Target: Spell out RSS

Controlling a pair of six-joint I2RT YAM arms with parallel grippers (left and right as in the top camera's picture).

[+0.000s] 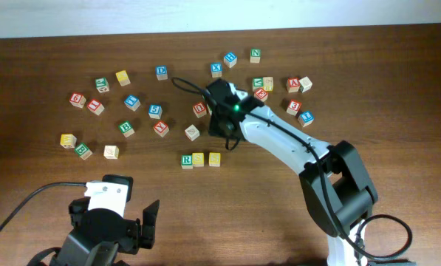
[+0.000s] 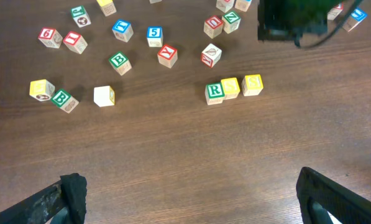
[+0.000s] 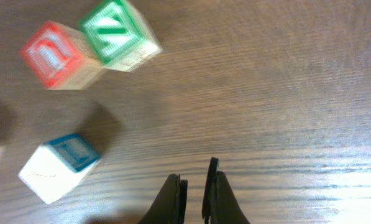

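Overhead: fixed high, looks straight down on the worktop (image 1: 43, 177); all the cubes (image 1: 132, 102) and both arms in frame. Left wrist: mid height, tilted forward from the near edge, left pincer fingers (image 2: 70, 194) at the bottom corners. RSS row (image 1: 200, 159) (image 2: 233, 88) common to this view and overhead. Right wrist: very close to the wood, right pincer fingers (image 3: 173, 200) at bottom edge, three cubes blurred

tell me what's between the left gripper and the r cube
Nothing, just bare table between the left gripper and the R cube, as the left wrist view shows.
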